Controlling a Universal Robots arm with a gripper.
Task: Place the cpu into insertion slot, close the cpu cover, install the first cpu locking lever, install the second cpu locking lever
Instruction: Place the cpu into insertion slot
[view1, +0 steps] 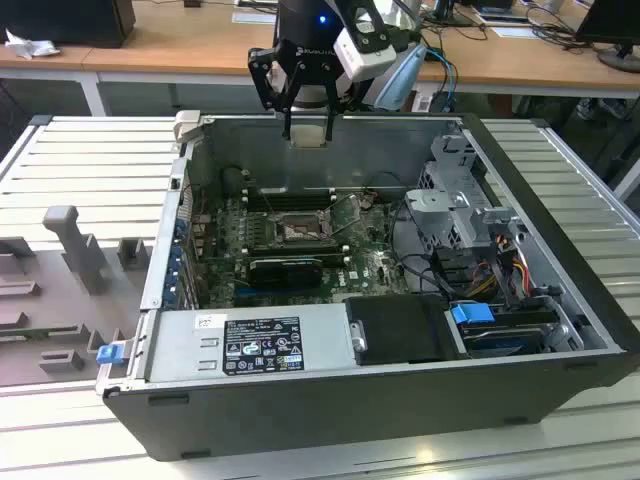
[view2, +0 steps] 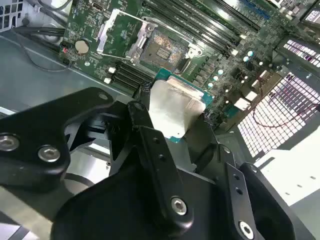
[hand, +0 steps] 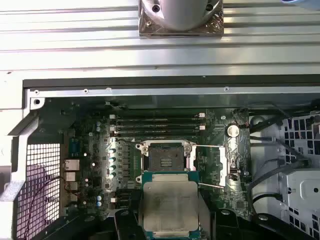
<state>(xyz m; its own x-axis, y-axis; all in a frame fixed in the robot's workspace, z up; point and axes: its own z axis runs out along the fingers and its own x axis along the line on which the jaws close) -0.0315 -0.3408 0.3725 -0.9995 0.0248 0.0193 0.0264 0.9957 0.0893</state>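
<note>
Cpu (hand: 170, 205) clamped in hand (view1: 308, 128) over case (view1: 400, 405), insertion slot (hand: 164, 157) uncovered

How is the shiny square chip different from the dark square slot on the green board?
The cpu is pale and silvery; the slot is dark. The cpu is gripped in the claw, up over the case; the slot sits down in the board. The cpu is a loose flat piece; the slot is an empty hollow. Both are square.
</note>
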